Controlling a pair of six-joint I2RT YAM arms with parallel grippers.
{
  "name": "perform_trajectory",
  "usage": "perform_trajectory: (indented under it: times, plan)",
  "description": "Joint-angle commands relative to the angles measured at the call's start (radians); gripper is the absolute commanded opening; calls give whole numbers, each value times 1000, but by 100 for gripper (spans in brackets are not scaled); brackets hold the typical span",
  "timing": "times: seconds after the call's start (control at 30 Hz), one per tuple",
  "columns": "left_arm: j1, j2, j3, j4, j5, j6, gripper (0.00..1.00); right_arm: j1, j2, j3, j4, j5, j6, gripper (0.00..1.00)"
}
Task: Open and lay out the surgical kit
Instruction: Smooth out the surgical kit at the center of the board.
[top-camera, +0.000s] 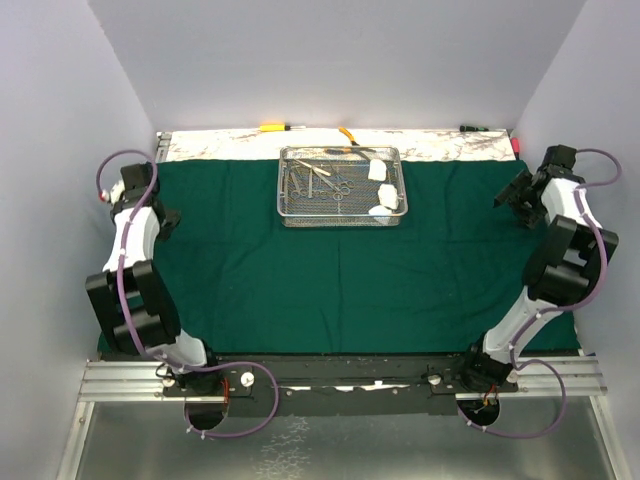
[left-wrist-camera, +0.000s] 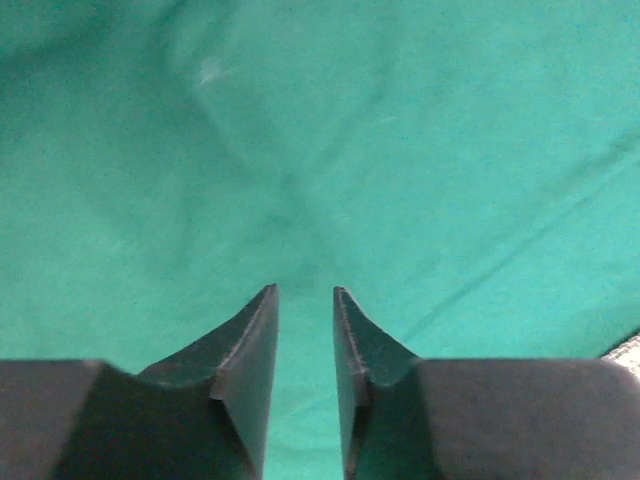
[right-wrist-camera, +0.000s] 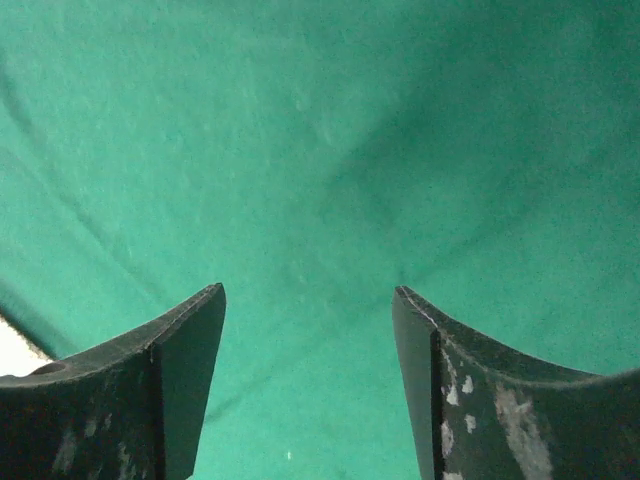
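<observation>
1. Dark green cloth lies spread flat over most of the table and fills the middle of the top view from left to right.
2. A wire-mesh steel tray sits on the cloth at upper centre, just inside the cloth's far edge.
3. Inside the tray, silver clamps and other slim instruments lie at the left and middle. Three white gauze rolls lie along its right side.
4. The left gripper is at the upper left of the cloth. Its fingers stand a narrow gap apart, with only green fabric showing between them. Whether the tips touch the cloth cannot be told.
5. The right gripper is at the upper right of the cloth. Its fingers are spread wide and hold nothing.
6. A yellow-handled tool lies on the pale marbled strip above the cloth, at the top of the view.
</observation>
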Motion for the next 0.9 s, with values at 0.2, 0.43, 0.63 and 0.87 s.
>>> perform_trajectory:
  times: [0.2,0.43,0.63,0.87]
  plan:
    - [-94,457,421,179,159,254,34,85,340,339,62,145,-253,77]
    - [-151,661,627,183,125,290,36,123,478,431,96,243,-366,77]
    - [-154,747,670,180,105,278,36,124,550,448,110,291,-418,76]
    - [-150,757,625,150,-57,224,36,123,626,470,113,445,-454,73]
